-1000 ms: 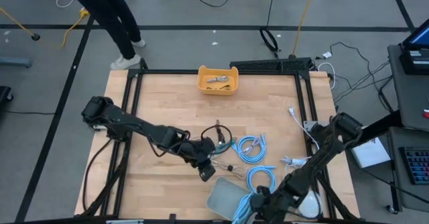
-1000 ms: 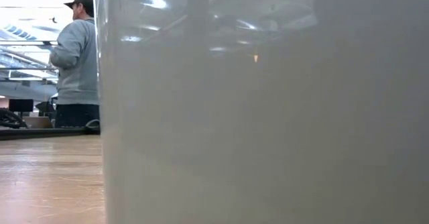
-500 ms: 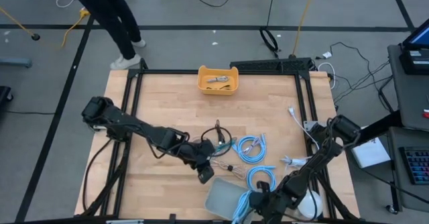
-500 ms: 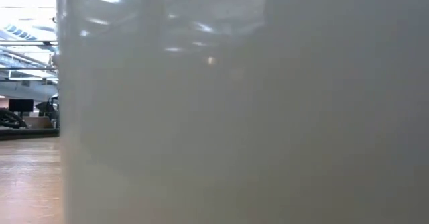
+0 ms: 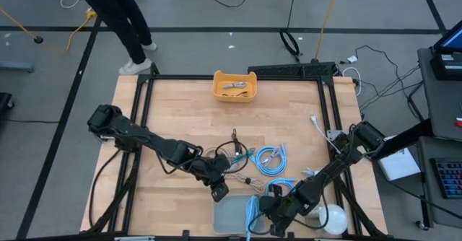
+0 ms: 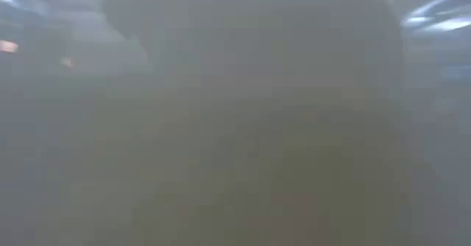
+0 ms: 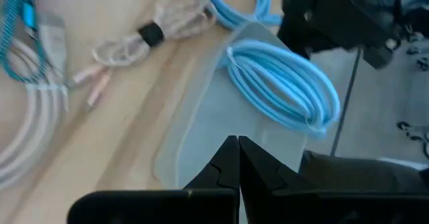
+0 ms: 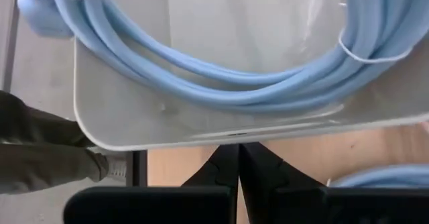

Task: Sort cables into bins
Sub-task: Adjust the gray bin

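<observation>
The pale grey bin (image 5: 227, 221) sits at the table's near edge and holds one coiled light-blue cable (image 5: 251, 206), also seen in the left wrist view (image 7: 281, 83) and right wrist view (image 8: 221, 83). My right gripper (image 5: 268, 211) is shut at the bin's right side. My left gripper (image 5: 219, 190) is shut above the bin's far left corner (image 7: 221, 117). Two more light-blue coils (image 5: 271, 158) (image 5: 281, 190), a black cable (image 5: 234, 141) and a thin pale cable (image 7: 147, 36) lie mid-table. The orange-yellow bin (image 5: 232, 95) stands at the far edge with small cables inside. My right gripper (image 8: 239, 147) meets the grey bin's right-hand rim (image 8: 228, 138) with its shut fingertips, pointing steeply down from the table's right; the bin rests flat on the table. My left gripper (image 7: 238, 143) points down over the bin's floor near a corner; it does not touch.
A round white dome (image 5: 328, 218) sits at the near right corner beside my right arm. A loose white cord with plug (image 5: 317, 125) lies at the right. The grey bin's wall fills the low view (image 6: 235, 128). A person stands beyond the table's far left corner (image 5: 115, 10).
The grey bin has slid toward the table's left and near edge, until it covers the whole low view. My right gripper has moved left along with it, and the light-blue coil now lies farther inside the bin. My left gripper has shifted slightly toward the near left.
</observation>
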Robot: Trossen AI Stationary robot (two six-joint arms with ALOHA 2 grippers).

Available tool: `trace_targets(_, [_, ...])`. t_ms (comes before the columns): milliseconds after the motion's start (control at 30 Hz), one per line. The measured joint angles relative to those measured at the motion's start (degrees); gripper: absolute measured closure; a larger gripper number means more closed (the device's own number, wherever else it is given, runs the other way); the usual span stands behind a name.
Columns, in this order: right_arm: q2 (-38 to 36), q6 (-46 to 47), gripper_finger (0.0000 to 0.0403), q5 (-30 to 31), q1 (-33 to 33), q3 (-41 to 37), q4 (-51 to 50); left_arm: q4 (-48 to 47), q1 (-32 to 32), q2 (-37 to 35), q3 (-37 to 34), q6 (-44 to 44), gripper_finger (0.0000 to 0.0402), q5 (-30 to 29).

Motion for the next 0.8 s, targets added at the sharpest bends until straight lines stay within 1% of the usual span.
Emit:
trace_targets(200, [-0.1,-1.1,0.0403,-0.1,-0.7,0.0,0.5,0.8,-4.8,0.4,0.0,-3.4,0.0401,0.9])
trace_targets(300, [-0.1,-1.1,0.0403,-0.1,-0.6,0.0,1.3,5.5,-7.1,2.6,0.0,-4.7,0.0401,0.5])
trace_targets(400, [-0.1,-1.2,0.0403,-0.2,-0.6,0.0,2.2,15.2,-8.3,7.3,0.0,-5.2,0.0401,1.3])
trace_targets(500, [-0.1,-1.2,0.0403,-0.2,-0.6,0.0,2.7,24.2,-8.4,12.3,0.0,-6.5,0.0401,2.7])
trace_targets(533, [-0.1,-1.2,0.0403,-0.2,-0.6,0.0,2.7,25.8,-8.4,13.5,0.0,-6.9,0.0401,2.9])
trace_targets(633, [-0.1,-1.1,0.0403,-0.2,-0.6,0.0,2.7,28.3,-8.2,16.0,-0.1,-7.3,0.0401,3.5])
trace_targets(800, [-0.4,-1.0,0.0403,-0.2,-0.6,0.1,2.9,29.2,-7.2,16.2,-0.1,-6.0,0.0401,3.6])
